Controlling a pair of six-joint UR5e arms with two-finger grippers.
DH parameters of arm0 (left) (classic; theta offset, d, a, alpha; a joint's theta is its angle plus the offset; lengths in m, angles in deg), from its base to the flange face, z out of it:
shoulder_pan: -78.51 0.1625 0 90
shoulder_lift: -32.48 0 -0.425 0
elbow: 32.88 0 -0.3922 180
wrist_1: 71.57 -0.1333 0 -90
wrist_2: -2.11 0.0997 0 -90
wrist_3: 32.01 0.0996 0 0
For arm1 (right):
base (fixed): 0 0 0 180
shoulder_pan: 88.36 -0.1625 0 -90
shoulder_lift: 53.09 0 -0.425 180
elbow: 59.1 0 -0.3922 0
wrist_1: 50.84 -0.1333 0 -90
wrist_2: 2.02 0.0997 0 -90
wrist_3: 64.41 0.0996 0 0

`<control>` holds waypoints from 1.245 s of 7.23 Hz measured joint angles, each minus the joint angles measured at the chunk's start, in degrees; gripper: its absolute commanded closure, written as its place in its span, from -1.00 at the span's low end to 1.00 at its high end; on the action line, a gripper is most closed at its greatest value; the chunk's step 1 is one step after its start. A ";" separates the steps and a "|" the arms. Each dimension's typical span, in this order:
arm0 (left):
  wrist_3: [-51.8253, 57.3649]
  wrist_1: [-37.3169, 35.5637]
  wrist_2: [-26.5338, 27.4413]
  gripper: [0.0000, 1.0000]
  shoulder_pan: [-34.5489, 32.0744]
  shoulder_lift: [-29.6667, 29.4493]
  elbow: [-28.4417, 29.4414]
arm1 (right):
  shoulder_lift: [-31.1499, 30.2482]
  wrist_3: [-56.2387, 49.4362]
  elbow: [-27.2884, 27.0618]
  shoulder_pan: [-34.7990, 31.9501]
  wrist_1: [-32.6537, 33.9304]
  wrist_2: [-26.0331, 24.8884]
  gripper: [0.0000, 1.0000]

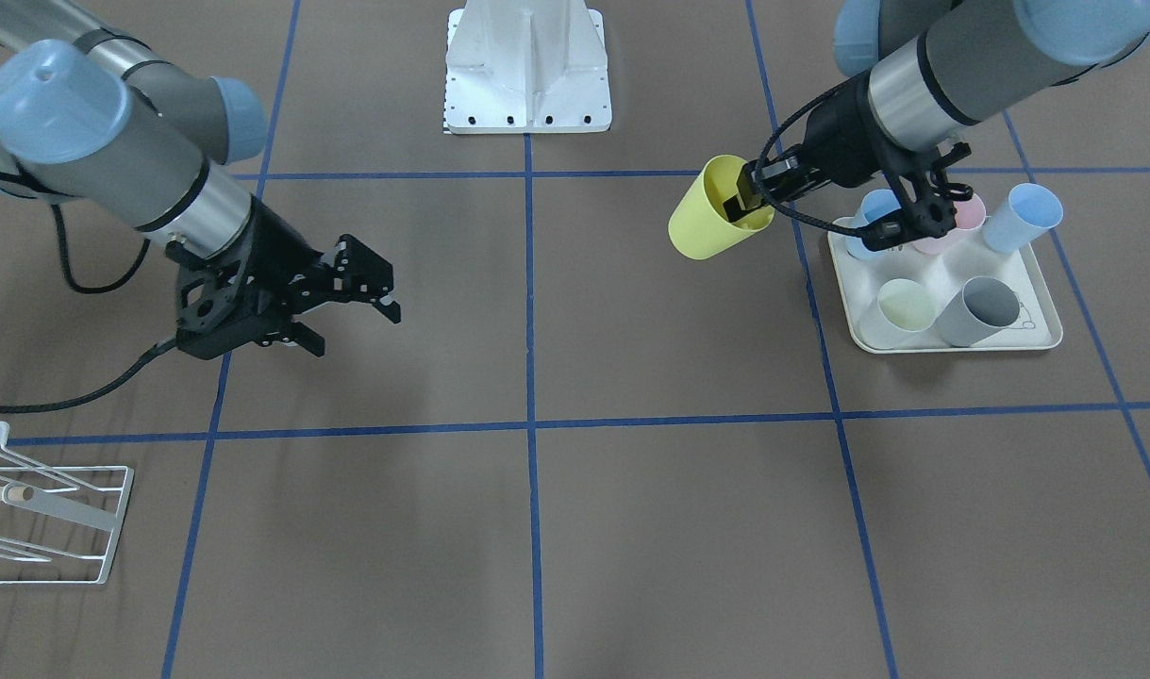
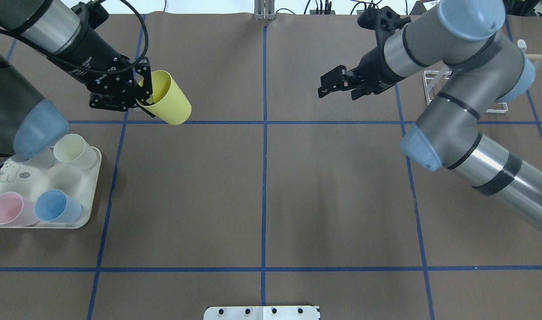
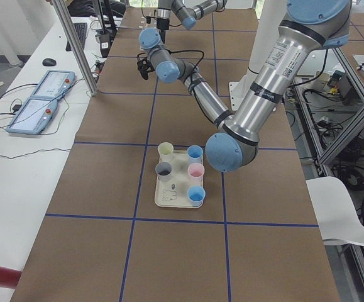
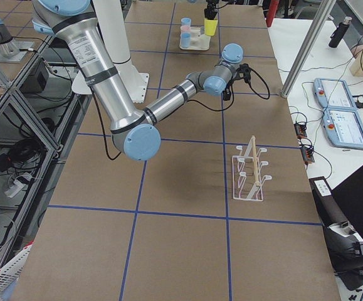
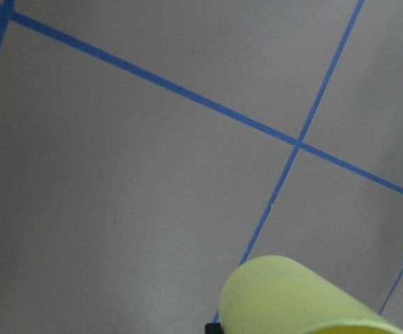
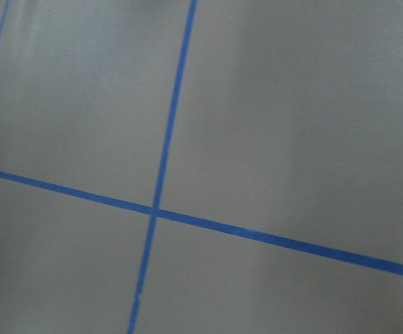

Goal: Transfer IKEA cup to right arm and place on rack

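Note:
My left gripper (image 1: pixel 750 202) is shut on the rim of a yellow IKEA cup (image 1: pixel 713 213), one finger inside it. It holds the cup tilted in the air beside the tray. The cup also shows in the overhead view (image 2: pixel 167 99) with the left gripper (image 2: pixel 144 94), and at the bottom of the left wrist view (image 5: pixel 291 296). My right gripper (image 1: pixel 356 328) is open and empty above the table, apart from the cup; it also shows overhead (image 2: pixel 337 88). The white wire rack (image 1: pixel 51 514) with its wooden rod stands on the table on the right arm's side (image 4: pixel 250 177).
A cream tray (image 1: pixel 952 345) under the left arm holds several cups: pale yellow (image 1: pixel 905 304), grey (image 1: pixel 982 309), blue (image 1: pixel 1024 217), pink (image 1: pixel 957 226). The white robot base (image 1: pixel 527 71) is at the table's edge. Blue tape lines grid the brown table.

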 measured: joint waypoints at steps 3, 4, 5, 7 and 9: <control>-2.90 3.73 0.15 1.00 1.66 -2.32 3.08 | 1.24 20.11 -0.06 5.36 -12.97 -7.72 -0.97; -6.29 5.53 0.23 1.00 1.85 -2.87 3.29 | 2.10 26.34 -0.21 5.62 -14.18 -8.08 -0.97; -10.35 8.83 0.27 1.00 1.89 -3.05 3.78 | 2.62 30.20 -0.38 5.69 -15.72 -8.37 -0.97; -22.98 19.08 2.63 1.00 2.16 -3.40 4.68 | 3.12 36.88 -0.32 5.87 -23.36 -10.30 -0.97; -36.95 34.08 7.90 1.00 3.62 -3.50 5.59 | 3.09 40.66 0.04 6.16 -32.06 -11.49 -0.97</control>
